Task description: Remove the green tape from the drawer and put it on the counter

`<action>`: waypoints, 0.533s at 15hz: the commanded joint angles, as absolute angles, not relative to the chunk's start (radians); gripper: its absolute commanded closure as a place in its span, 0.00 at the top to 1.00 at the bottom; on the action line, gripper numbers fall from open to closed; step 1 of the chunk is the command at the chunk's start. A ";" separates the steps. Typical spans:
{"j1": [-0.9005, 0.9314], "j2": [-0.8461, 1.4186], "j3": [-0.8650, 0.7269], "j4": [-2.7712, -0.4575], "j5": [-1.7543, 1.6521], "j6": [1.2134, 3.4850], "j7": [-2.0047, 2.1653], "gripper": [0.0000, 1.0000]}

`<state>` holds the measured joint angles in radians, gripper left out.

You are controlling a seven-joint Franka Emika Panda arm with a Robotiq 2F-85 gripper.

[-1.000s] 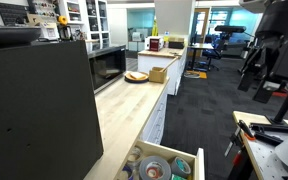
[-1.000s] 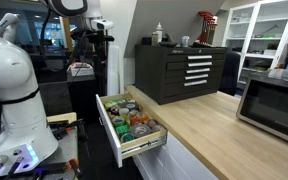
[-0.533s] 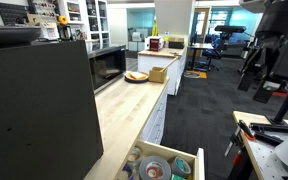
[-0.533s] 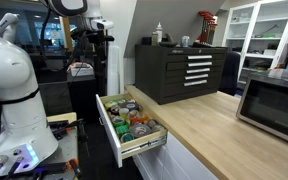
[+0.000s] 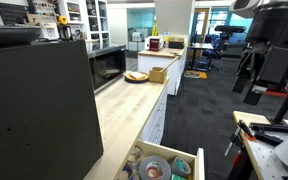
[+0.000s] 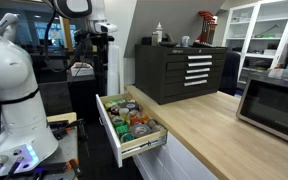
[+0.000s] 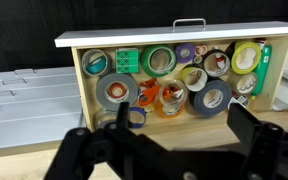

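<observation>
Tape rolls are crowding the open drawer (image 7: pixel 164 39) in the wrist view. The green tape (image 7: pixel 161 62) is lying flat in the upper middle of the frame, with a green pack (image 7: pixel 127 62) just beside it on the left and orange rolls (image 7: pixel 170 98) just below. The fingers (image 7: pixel 252 138) are hanging spread wide and empty along the lower edge, well apart from it. In an exterior view the counter (image 5: pixel 129 110) is carrying a microwave (image 5: pixel 108 66) and a plate (image 5: pixel 136 76). Compared with half a second ago, the arm (image 5: pixel 269 50) is sitting lower and further left in the upper right of the frame — the rolls are lying unchanged.
</observation>
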<state>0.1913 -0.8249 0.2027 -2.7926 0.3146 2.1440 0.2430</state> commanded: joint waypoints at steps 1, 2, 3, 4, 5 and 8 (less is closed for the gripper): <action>0.142 -0.678 0.176 -2.742 0.277 2.176 0.208 1.00; 0.130 -0.638 0.170 -2.728 0.265 2.179 0.203 1.00; 0.117 -0.595 0.166 -2.718 0.248 2.198 0.194 1.00; 0.110 -0.555 0.159 -2.708 0.238 2.220 0.183 1.00; 0.102 -0.514 0.154 -2.697 0.224 2.243 0.172 1.00; 0.093 -0.412 0.145 -2.671 0.188 2.335 0.155 1.00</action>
<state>0.1072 -0.5281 0.1558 -2.7244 0.2269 2.2675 0.1755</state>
